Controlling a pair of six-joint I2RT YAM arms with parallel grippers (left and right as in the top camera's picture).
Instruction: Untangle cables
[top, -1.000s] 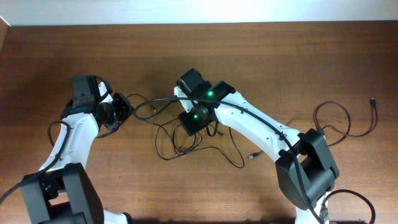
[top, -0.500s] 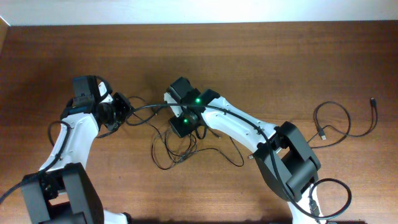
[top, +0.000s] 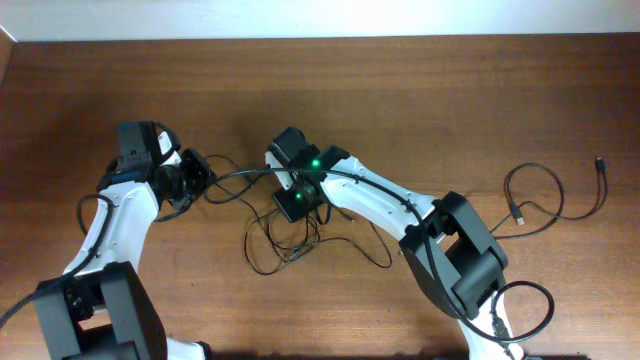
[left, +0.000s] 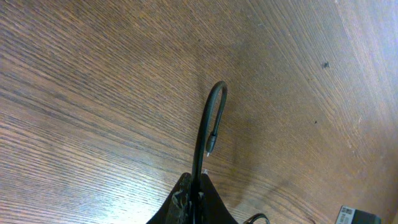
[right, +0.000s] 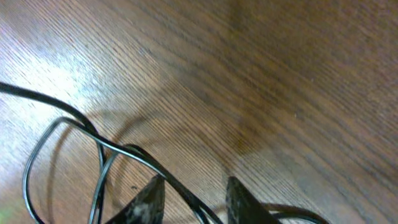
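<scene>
Thin black knotted cables (left: 206, 121) sprawl in loose loops mid-frame on the brown wooden table (top: 450, 90). The left gripper (left: 194, 186) pinches one strand. The right gripper (right: 193, 186) stands parted astride another.

The table (top: 450, 90) is brown wood with thin darker stripes running along it. The cables (left: 207, 121) are black with silvery metal plug tips. The left arm (top: 125, 215) and the right arm (top: 380, 200) are white with big black parts. A little light (top: 314, 162) glows bright green on the right arm. The wall (top: 320, 15) at the top is white.
</scene>
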